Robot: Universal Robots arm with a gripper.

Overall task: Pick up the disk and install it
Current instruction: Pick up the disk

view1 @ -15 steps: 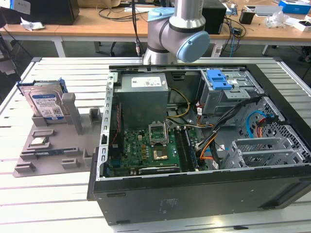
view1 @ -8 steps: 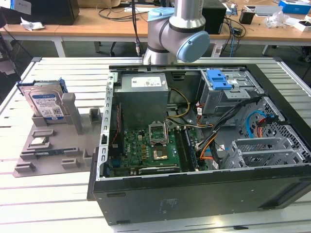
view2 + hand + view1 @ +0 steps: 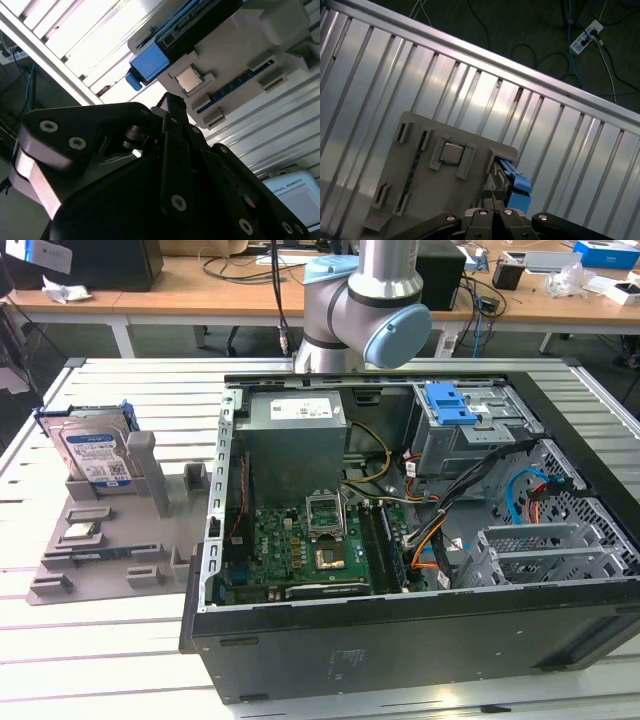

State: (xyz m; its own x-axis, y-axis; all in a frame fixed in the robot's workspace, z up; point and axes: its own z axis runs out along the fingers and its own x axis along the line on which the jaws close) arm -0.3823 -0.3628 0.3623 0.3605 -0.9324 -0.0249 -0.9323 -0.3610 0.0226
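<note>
- The flat, rectangular silver disk (image 3: pixel 97 453) with a blue plastic frame stands on edge in a slot of the grey moulded holder tray (image 3: pixel 150 540), probably so its sides stay reachable.
- The black gripper (image 3: pixel 493 199) hangs above that tray, near the disk, fingers narrow and holding nothing.

Disk (image 3: pixel 97 453): silver face, white-and-blue barcode label, blue frame at the edges; holder (image 3: pixel 120 560) plain grey with a small silver square chip (image 3: pixel 189 78), desk (image 3: pixel 100 660) pale silver with a ribbed slat pattern. Computer case (image 3: pixel 400 640): black shell, green circuit board (image 3: pixel 300 550), grey metal box (image 3: pixel 295 435) with a white sticker, bright blue latch (image 3: pixel 448 403), and orange, blue and black cables (image 3: pixel 428 543). Arm (image 3: pixel 350 305) silver-grey with a light blue cap; hand (image 3: pixel 171 102) black in the second wrist view.
</note>
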